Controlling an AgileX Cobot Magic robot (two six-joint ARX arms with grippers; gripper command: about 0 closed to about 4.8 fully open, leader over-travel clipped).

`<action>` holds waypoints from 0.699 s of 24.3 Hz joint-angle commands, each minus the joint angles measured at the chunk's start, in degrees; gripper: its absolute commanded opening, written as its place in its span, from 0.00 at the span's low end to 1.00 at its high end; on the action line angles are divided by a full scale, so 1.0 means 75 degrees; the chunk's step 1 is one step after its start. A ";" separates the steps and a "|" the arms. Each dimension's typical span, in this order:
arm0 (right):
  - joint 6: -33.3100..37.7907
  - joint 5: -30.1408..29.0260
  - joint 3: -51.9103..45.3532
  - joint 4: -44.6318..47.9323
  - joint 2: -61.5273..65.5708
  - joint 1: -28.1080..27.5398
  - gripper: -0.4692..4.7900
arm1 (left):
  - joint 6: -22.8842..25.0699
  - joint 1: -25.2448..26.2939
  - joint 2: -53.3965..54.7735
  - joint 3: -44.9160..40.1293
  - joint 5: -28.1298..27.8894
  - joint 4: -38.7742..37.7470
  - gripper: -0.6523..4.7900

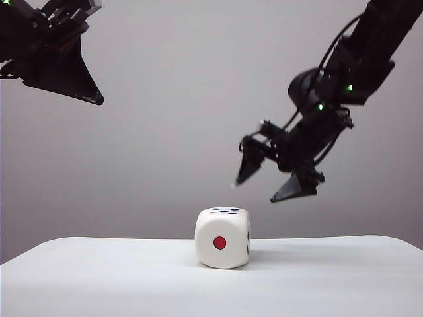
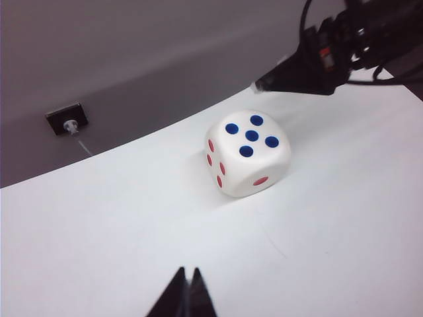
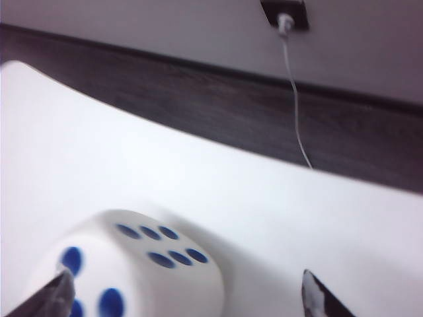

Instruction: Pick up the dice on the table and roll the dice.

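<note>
Resting on the white worktop (image 1: 99, 277) near its middle: the dice (image 1: 223, 238), red one-pip face toward the exterior camera, five dark blue pips on top, untouched by either tool; hanging just above and to the right of it in the exterior view: the right tool (image 1: 272, 179), fingers spread wide apart and empty, tips angled down toward the cube; raised high at upper left, well apart from the dice: the left tool (image 2: 187, 290), fingertips pressed together with nothing between them; visible on the grey wall behind: a socket (image 3: 285, 13) with a thin white cable (image 3: 297, 112) trailing down.
</note>
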 commanded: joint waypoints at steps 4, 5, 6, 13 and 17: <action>0.0388 -0.0286 0.0050 -0.0108 0.0315 0.0111 1.00 | 0.0029 0.0009 -0.0020 0.0032 0.0157 -0.0006 0.11; 0.0437 -0.0361 0.0050 -0.0134 0.0353 0.0192 1.00 | 0.0026 0.0009 -0.0020 0.0032 0.0248 -0.0006 0.11; 0.0475 -0.0411 0.0050 -0.0149 0.0353 0.0210 1.00 | 0.0026 0.0009 -0.0020 0.0032 0.0254 -0.0006 0.11; 0.0557 -0.0219 0.0050 -0.0111 0.0460 0.0577 1.00 | 0.0023 0.0009 -0.0020 0.0032 0.0254 -0.0015 0.11; 0.0557 -0.0207 0.0050 -0.0318 0.0498 0.0597 0.45 | 0.0026 0.0009 -0.0020 0.0023 0.0254 -0.0128 0.11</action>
